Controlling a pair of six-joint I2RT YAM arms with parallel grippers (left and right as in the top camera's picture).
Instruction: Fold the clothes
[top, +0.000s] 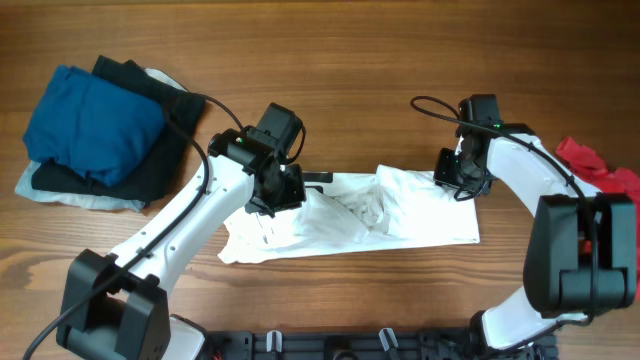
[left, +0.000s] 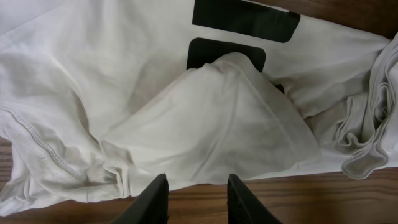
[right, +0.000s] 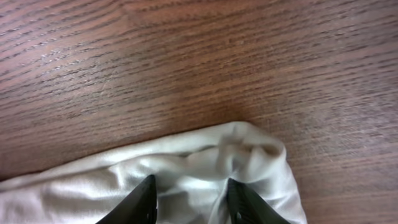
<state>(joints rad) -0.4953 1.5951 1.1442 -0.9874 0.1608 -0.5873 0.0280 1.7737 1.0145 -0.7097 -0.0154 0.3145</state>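
Note:
The clothes in play are a white T-shirt (top: 350, 215), which lies crumpled and partly folded across the middle of the table. In the left wrist view a raised fold of the T-shirt (left: 211, 112) covers part of its black print (left: 242, 15). My left gripper (top: 285, 190) hovers at the shirt's left part. Its jaws (left: 198, 183) stand open over the cloth, holding nothing. My right gripper (top: 455, 180) is at the shirt's far right corner. Its fingers (right: 189, 186) are open, apart over a bunched corner of the T-shirt (right: 205, 155).
A pile at the back left holds a folded blue garment (top: 95, 120) on a black one (top: 165, 150), with a pale one (top: 60, 190) underneath. A red garment (top: 590, 160) lies at the right edge beside the right arm. Bare wood surrounds the shirt.

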